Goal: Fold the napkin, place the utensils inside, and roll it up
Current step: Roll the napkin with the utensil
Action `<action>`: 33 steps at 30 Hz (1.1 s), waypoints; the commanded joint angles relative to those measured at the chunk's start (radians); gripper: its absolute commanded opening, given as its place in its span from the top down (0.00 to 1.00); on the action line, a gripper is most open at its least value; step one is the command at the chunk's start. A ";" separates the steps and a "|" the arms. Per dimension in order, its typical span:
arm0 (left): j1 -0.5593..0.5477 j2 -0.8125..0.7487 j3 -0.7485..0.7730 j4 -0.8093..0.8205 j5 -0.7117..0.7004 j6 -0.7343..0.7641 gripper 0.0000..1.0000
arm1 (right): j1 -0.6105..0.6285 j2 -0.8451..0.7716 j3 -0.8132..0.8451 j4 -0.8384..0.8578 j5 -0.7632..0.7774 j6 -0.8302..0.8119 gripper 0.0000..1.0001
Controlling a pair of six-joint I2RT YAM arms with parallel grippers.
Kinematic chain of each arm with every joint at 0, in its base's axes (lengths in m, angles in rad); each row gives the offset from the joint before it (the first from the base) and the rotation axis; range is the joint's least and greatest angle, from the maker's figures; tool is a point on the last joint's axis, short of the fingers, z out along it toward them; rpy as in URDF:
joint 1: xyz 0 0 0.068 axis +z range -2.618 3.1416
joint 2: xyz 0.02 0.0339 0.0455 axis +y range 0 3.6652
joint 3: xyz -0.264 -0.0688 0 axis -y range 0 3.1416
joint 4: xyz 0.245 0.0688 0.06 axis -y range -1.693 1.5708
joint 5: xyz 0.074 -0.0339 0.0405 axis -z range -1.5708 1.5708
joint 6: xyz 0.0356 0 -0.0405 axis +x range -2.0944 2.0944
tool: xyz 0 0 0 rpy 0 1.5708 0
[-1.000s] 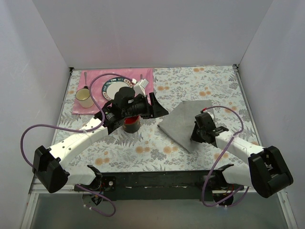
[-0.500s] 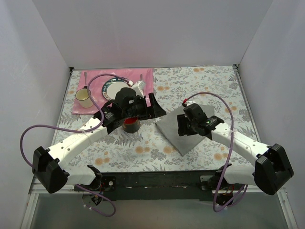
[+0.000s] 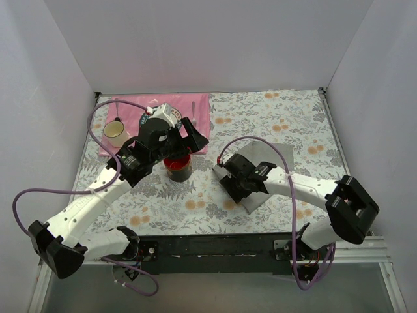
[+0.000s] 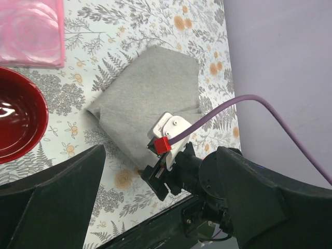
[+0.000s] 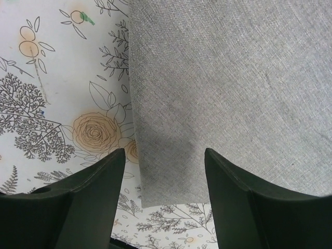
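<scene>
The right gripper [image 5: 163,155] has its fingers [image 5: 83,202] spread apart and clamps nothing. It hangs low over the napkin [image 5: 223,88]. The cloth's edge and one corner lie flat in the gap between the two fingers, and no fold is pinched or lifted. From above, this gripper sits at the napkin's near-left corner, with its arm reaching in across the napkin's near side.

The left gripper [image 3: 194,135] also has its fingers wide apart, and nothing is held between them. It hovers to the left of the napkin, well apart from it. Its wrist camera looks down past both fingers at the grey cloth.

The napkin lies flat and askew on the floral tablecloth [image 3: 195,202]. A red bowl [image 3: 178,168] stands just left of the napkin without touching it, under the left wrist. Further left of the napkin, toward the back wall, lies a pink placemat [image 3: 127,112]. A cream mug [image 3: 116,132] stands on the placemat's far-left part. A slim utensil [image 3: 193,107] lies on the placemat edge nearest the napkin, too small to make out its details.
</scene>
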 commanded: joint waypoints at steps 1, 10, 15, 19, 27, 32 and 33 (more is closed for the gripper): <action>0.009 -0.066 0.010 -0.027 -0.067 -0.015 0.12 | -0.001 0.041 0.056 0.028 -0.025 -0.076 0.31; 0.010 -0.069 0.007 -0.026 -0.028 -0.006 0.13 | -0.001 0.101 0.034 0.092 -0.070 -0.086 0.40; 0.010 -0.065 -0.001 -0.018 -0.009 -0.003 0.13 | -0.001 0.121 0.019 0.103 -0.062 -0.092 0.41; 0.010 -0.062 -0.005 -0.009 0.003 -0.005 0.13 | -0.001 0.130 0.010 0.106 -0.042 -0.096 0.41; 0.010 -0.059 -0.013 -0.001 0.015 -0.005 0.14 | -0.002 0.142 0.025 0.060 0.010 -0.096 0.41; 0.010 -0.065 -0.016 0.000 0.018 -0.006 0.14 | 0.027 0.152 0.108 0.002 0.057 -0.095 0.42; 0.010 -0.066 -0.016 -0.001 0.018 -0.006 0.14 | 0.033 0.153 0.120 -0.007 0.068 -0.093 0.42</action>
